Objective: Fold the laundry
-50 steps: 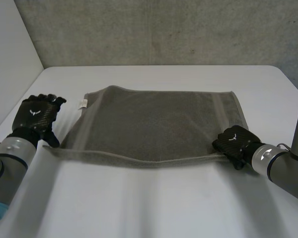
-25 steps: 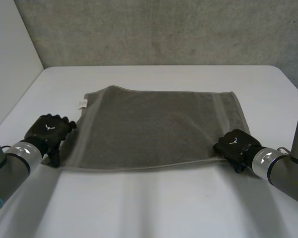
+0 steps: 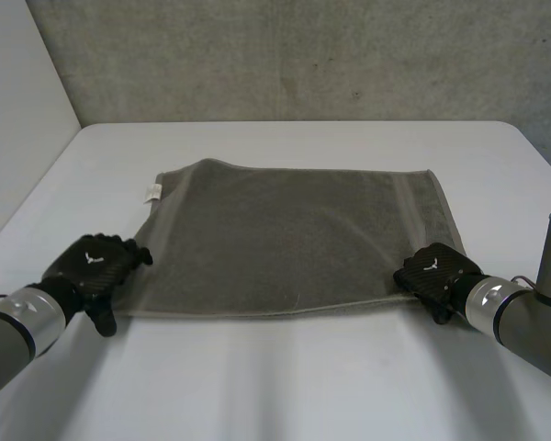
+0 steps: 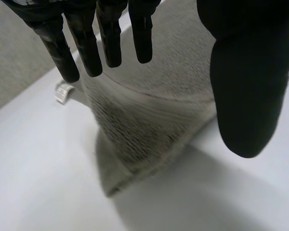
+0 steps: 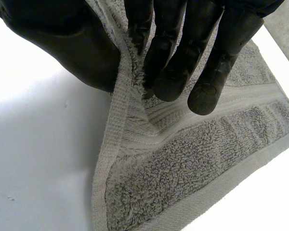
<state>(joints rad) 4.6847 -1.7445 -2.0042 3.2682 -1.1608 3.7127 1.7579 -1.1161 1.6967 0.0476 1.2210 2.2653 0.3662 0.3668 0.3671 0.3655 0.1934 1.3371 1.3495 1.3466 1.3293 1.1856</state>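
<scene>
A grey-brown towel [image 3: 294, 239] lies spread flat on the white table [image 3: 285, 386]. My left hand [image 3: 96, 266] is at the towel's near left corner, just off its edge. In the left wrist view its fingers [image 4: 86, 43] are straight and stand apart from the thumb [image 4: 245, 72], with the towel corner [image 4: 149, 125] lying on the table below them, untouched. My right hand [image 3: 433, 268] is at the near right corner. In the right wrist view its fingers [image 5: 183, 43] and thumb pinch a raised ridge of the towel [image 5: 192, 163].
A small white label [image 3: 151, 191] sticks out at the towel's far left corner, also beyond my left fingertips [image 4: 62, 91]. A grey wall stands behind the table. Bare table lies in front of the towel and on both sides.
My left hand has come down from beside the towel's left edge to its near left corner. The towel's near edge has dropped and now lies flat. The right hand has barely moved.
</scene>
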